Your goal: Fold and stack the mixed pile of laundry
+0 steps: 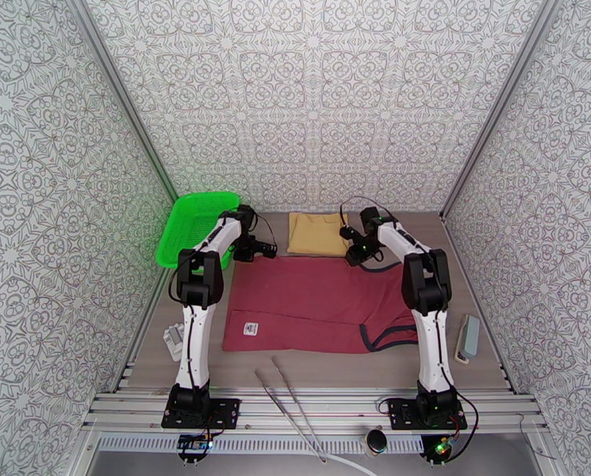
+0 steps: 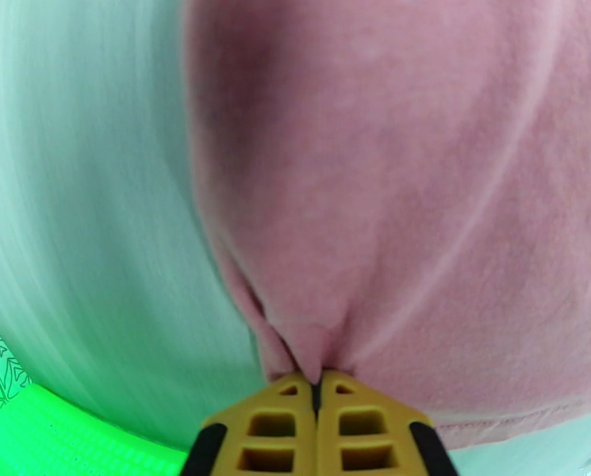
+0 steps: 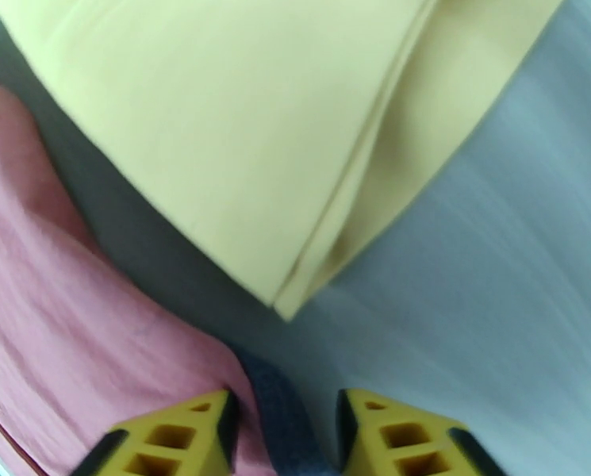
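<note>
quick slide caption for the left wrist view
Left claw shut on a pinched fold of the maroon tank top, green basket rim at lower left.

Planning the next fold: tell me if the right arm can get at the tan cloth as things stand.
Probably yes. The right gripper hovers by the near corner of the tan cloth, jaws apart, the maroon tank top's dark-trimmed edge lying in between.

Bright, even light keeps the overhead view sharp, with only faint soft shadows beside the arms on the surface (image 1: 319, 365). The green basket (image 1: 193, 225) tints the wall beside it. Both wrist views are washed out, streaked with blur and bowed at the edges, so the maroon tank top (image 2: 422, 192) reads pale pink.
</note>
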Motion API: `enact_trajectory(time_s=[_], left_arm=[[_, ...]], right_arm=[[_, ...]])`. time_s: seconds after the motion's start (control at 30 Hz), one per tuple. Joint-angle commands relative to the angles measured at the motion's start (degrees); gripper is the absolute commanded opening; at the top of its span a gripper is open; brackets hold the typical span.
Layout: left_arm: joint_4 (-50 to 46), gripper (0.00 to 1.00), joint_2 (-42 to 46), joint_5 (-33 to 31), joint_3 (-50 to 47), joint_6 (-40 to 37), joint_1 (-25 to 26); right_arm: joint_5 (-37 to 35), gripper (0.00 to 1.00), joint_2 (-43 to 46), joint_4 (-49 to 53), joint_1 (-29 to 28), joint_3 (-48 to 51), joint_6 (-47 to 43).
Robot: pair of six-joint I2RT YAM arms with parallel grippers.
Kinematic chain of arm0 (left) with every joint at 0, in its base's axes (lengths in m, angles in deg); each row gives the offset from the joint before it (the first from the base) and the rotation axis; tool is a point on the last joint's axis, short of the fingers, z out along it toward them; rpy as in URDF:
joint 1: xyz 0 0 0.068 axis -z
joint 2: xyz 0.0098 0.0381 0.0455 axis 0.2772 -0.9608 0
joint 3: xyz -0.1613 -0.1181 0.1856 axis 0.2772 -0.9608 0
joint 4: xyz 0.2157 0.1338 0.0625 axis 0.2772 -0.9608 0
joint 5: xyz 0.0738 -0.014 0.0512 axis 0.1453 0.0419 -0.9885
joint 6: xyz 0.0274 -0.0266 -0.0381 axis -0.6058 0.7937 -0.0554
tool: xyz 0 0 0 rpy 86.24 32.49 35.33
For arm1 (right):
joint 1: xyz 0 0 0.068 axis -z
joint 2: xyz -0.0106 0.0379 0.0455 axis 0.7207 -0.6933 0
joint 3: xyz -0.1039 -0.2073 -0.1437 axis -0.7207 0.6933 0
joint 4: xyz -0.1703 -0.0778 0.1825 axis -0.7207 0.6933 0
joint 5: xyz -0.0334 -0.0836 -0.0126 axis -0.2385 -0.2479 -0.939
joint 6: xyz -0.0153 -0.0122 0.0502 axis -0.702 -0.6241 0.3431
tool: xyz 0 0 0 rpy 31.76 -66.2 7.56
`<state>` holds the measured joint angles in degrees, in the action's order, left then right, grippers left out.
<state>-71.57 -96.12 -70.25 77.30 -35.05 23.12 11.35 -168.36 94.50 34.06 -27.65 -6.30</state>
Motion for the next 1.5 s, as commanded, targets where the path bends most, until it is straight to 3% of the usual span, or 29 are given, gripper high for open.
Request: enact_trajectory(time_s=[0.0,0.1,0.27,0.7,1.07,1.47], left_arm=[[0.4,0.00,-2.4,1.2,-1.2,1.0,-0.2],[0.8,0.00,-0.6,1.8,-0.8,2.9,-0.1],[3.0,0.00,4.4,1.4,-2.7,5.4,0.1],[16.0,0.00,21.5,0.0,-23.3,11.4,1.0],[24.6,0.00,31.0,-2.1,-37.9,15.8,3.5],[27.0,0.00,39.5,-4.2,-48.9,16.9,5.5]], right_arm=[[2.4,0.15,-1.8,2.1,-0.2,-4.2,0.2],[2.4,0.00,-0.9,2.2,-0.2,-4.6,0.6],[0.9,0.00,5.2,-0.9,-0.2,1.1,1.9],[3.2,0.00,20.3,-12.4,-0.2,20.3,8.6],[4.5,0.00,29.3,-20.6,-0.4,35.4,12.8],[2.1,0.00,37.9,-29.4,-1.3,50.8,17.9]])
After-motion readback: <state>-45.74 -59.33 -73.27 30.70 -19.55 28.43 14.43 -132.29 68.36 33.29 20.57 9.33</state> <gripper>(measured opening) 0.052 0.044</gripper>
